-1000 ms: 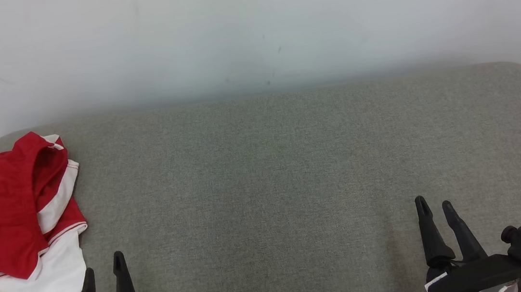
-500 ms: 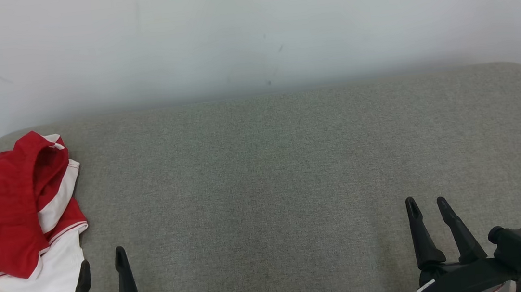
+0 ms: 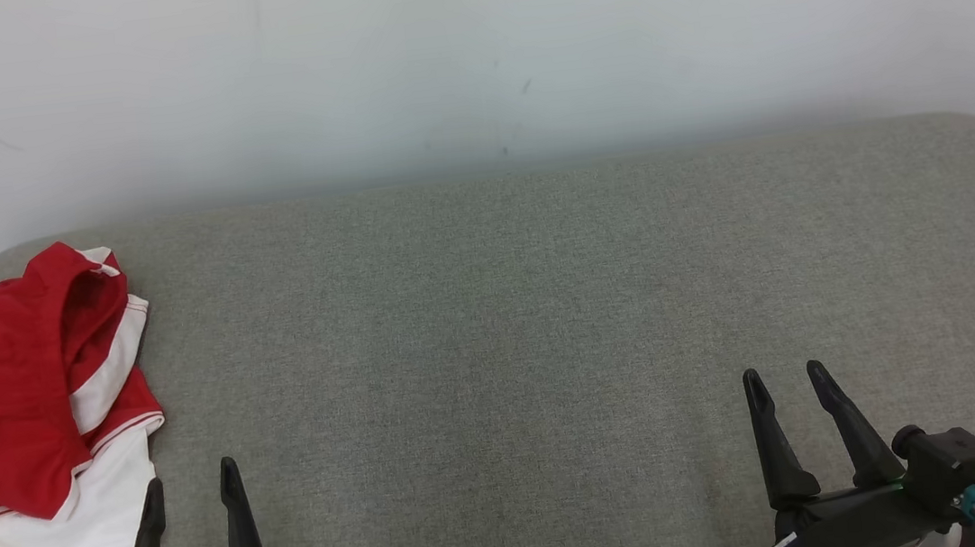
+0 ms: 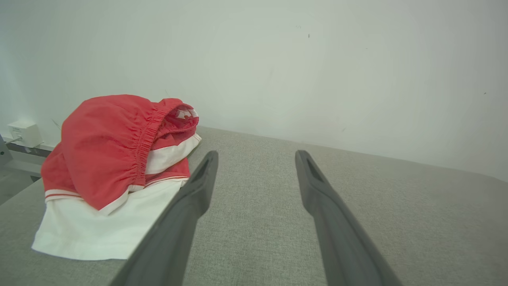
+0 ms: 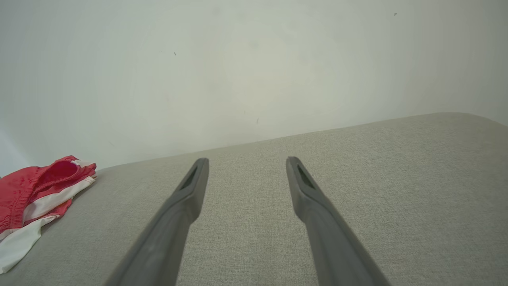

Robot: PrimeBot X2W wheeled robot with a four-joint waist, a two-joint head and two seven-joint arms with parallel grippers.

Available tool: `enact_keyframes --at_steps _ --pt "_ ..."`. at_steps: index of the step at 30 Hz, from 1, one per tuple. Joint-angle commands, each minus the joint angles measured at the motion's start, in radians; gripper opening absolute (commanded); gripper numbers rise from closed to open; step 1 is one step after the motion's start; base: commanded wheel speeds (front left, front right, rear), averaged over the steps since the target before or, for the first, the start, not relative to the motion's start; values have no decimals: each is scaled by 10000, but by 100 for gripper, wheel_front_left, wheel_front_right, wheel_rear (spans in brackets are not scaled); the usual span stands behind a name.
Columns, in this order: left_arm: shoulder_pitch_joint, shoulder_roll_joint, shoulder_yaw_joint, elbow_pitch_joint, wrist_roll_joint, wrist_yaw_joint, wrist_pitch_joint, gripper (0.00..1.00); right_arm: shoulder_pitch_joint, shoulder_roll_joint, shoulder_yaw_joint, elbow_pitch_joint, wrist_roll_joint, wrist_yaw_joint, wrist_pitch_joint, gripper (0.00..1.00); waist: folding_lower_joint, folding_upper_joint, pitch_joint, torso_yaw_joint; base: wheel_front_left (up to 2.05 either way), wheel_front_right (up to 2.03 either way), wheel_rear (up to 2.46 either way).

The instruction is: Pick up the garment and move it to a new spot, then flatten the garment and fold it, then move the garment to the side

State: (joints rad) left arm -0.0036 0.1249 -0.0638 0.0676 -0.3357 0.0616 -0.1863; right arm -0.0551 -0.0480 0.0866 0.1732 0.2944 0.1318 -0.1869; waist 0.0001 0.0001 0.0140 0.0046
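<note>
1. The crumpled red-and-white fabric garment (image 3: 23, 422) is lying far left on the grey upholstered surface (image 3: 494, 336).
2. The left gripper (image 3: 191, 475), just beside it, is gaping empty; it should be aiming for a bunched red fold.
3. The right gripper (image 3: 782, 371) is hovering spread wide, empty.

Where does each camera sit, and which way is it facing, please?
Head view: on the head, looking forward and down at the grey surface; left hand and right hand at the bottom.
Left wrist view: on the left wrist, looking along its fingers toward the red garment.
Right wrist view: on the right wrist, along its fingers toward the wall.
Shared: both wrist views show the garment.
</note>
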Motion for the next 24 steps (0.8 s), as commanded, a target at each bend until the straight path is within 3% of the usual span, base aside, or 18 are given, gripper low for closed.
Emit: enact_keyframes --at_steps 1,18,24 --pt "-7 43 -18 -133 345 55 -109 100 58 -31 42 -119 -279 -15 -115 100 -1 -1 5 6 0 0 0" --pt "199 100 -22 -418 1715 155 -460 100 141 -32 -156 -224 -1593 -18 -464 100 -1 -1 19 4 0 0 0" --pt "211 78 37 -497 2025 -36 -587 100 152 -33 -228 -191 -1358 -19 -578 100 -1 -1 38 -5 0 0 0"
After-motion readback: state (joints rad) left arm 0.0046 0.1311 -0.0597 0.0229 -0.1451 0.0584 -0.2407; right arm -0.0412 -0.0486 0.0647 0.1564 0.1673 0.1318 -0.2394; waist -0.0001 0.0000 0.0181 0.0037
